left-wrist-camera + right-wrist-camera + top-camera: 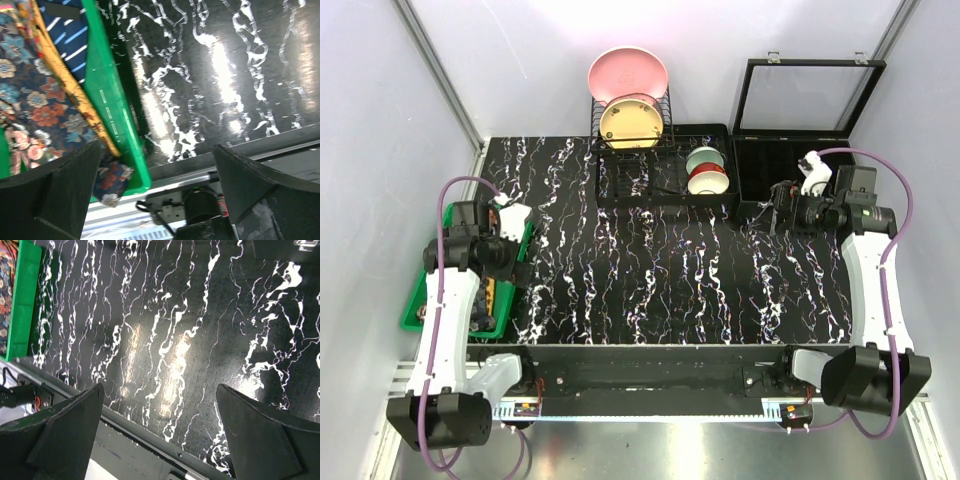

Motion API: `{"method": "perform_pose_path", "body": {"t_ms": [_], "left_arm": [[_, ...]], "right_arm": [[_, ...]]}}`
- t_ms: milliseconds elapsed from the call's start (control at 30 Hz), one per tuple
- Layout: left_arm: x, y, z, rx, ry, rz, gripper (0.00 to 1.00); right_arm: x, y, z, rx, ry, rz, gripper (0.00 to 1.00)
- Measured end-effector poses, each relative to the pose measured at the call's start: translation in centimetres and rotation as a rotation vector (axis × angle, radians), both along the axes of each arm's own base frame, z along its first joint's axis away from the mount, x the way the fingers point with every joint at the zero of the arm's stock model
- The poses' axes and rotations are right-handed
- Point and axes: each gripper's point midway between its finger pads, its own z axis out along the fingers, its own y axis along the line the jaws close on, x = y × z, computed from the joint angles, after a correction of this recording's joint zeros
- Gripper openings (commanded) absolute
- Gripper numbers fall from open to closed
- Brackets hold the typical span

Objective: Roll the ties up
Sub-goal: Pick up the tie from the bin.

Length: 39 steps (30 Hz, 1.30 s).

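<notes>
Several ties lie in a green bin (415,305) at the table's left edge; a yellow-orange strip of one (491,295) shows beside my left arm. The left wrist view shows a dark blue floral tie (35,105), a yellow-orange tie (70,85) along the bin wall (107,107), and a blue striped one (70,30). A floral tie end (112,182) hangs over the bin's near corner. My left gripper (512,262) (155,200) is open and empty above the bin's right wall. My right gripper (772,212) (160,440) is open and empty above the table's far right.
A black dish rack (660,165) with pink and yellow plates and bowls stands at the back centre. An open black compartment box (770,165) with a raised lid sits at the back right, close to my right gripper. The green bin (22,300) also shows in the right wrist view.
</notes>
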Motion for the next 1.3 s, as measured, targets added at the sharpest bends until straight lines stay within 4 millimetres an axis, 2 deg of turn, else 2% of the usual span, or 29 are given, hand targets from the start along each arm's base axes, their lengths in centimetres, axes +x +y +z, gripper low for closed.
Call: {"method": "perform_pose_path", "body": {"t_ms": [100, 233, 367, 467, 600, 733, 900, 967, 1067, 1300], "left_arm": [[-0.1, 1.4, -0.1, 0.031, 0.019, 0.006, 0.99], [-0.9, 5.9, 0.0, 0.040, 0.083, 0.091, 0.99], [-2.9, 9.9, -0.8, 0.022, 0.143, 0.151, 0.99], [-4.6, 12.3, -1.7, 0.005, 0.183, 0.179, 0.99], [-6.2, 14.0, -2.5, -0.006, 0.207, 0.204, 0.99], [-7.7, 13.8, -3.8, -0.012, 0.231, 0.167, 0.99], [-9.0, 12.4, -5.1, 0.028, 0.230, -0.005, 0.97], [-9.3, 12.1, -5.5, 0.048, 0.226, -0.079, 0.92], [-9.2, 12.2, -5.7, 0.069, 0.222, -0.166, 0.85], [-8.4, 11.6, -7.2, 0.056, 0.254, -0.337, 0.74]], "right_arm": [[0.1, 0.0, -0.4, -0.008, 0.025, 0.027, 1.00], [0.2, -0.2, -0.9, -0.022, 0.063, 0.054, 1.00], [0.3, -0.3, -1.4, -0.026, 0.102, 0.079, 1.00], [0.1, -0.2, -1.8, -0.023, 0.129, 0.092, 1.00], [-0.2, -0.2, -2.3, -0.024, 0.152, 0.102, 1.00], [-0.4, -0.2, -2.4, -0.024, 0.161, 0.107, 1.00], [-0.6, -0.2, -2.5, -0.023, 0.175, 0.110, 1.00], [-0.5, -0.2, -2.6, -0.022, 0.180, 0.112, 1.00], [-0.5, -0.1, -2.7, -0.015, 0.188, 0.115, 1.00], [-0.1, 0.1, -2.5, 0.003, 0.191, 0.124, 1.00]]}}
